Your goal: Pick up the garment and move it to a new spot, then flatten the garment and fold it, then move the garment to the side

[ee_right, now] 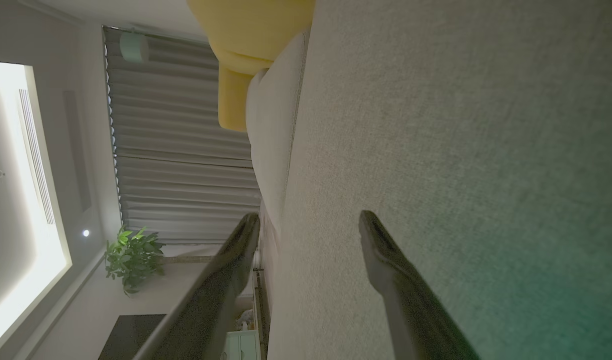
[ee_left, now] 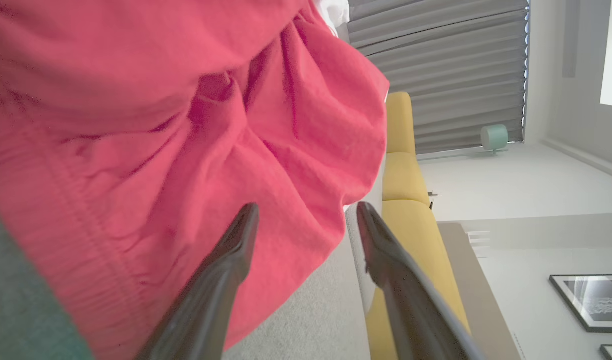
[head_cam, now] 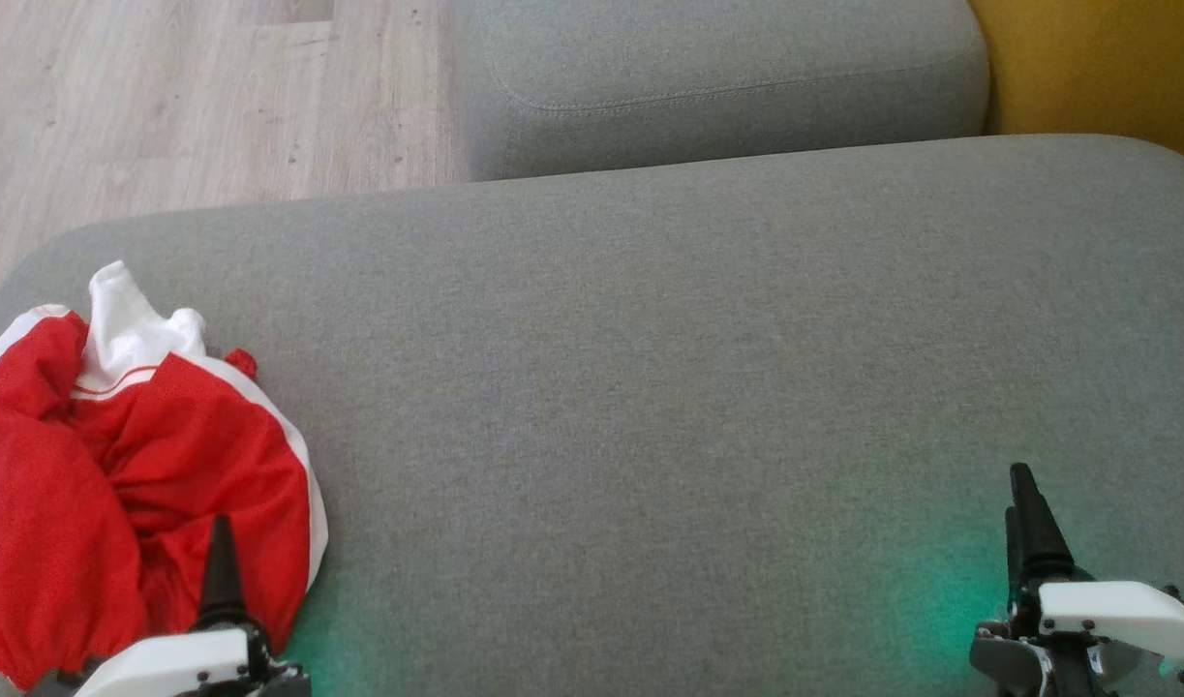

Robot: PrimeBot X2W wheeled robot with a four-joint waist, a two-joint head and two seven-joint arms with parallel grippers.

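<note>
Left pincer [ee_left: 306, 212] spread and empty, with the crumpled red-and-white garment [head_cam: 146, 465] right at its fingertips. Right pincer [ee_right: 308, 220] spread over the bare sofa cushion [head_cam: 698, 387], well apart from it. Risk: pinching only 1 thin outer fold could let the bundle slip free mid-lift.

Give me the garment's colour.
Garment is red with white trim; head view shows it best.

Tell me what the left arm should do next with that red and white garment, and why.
Probably ease the left gripper slightly forward and close on the crumpled garment: it stands open, the red cloth's edge right in front of it, nothing gripped.
</note>
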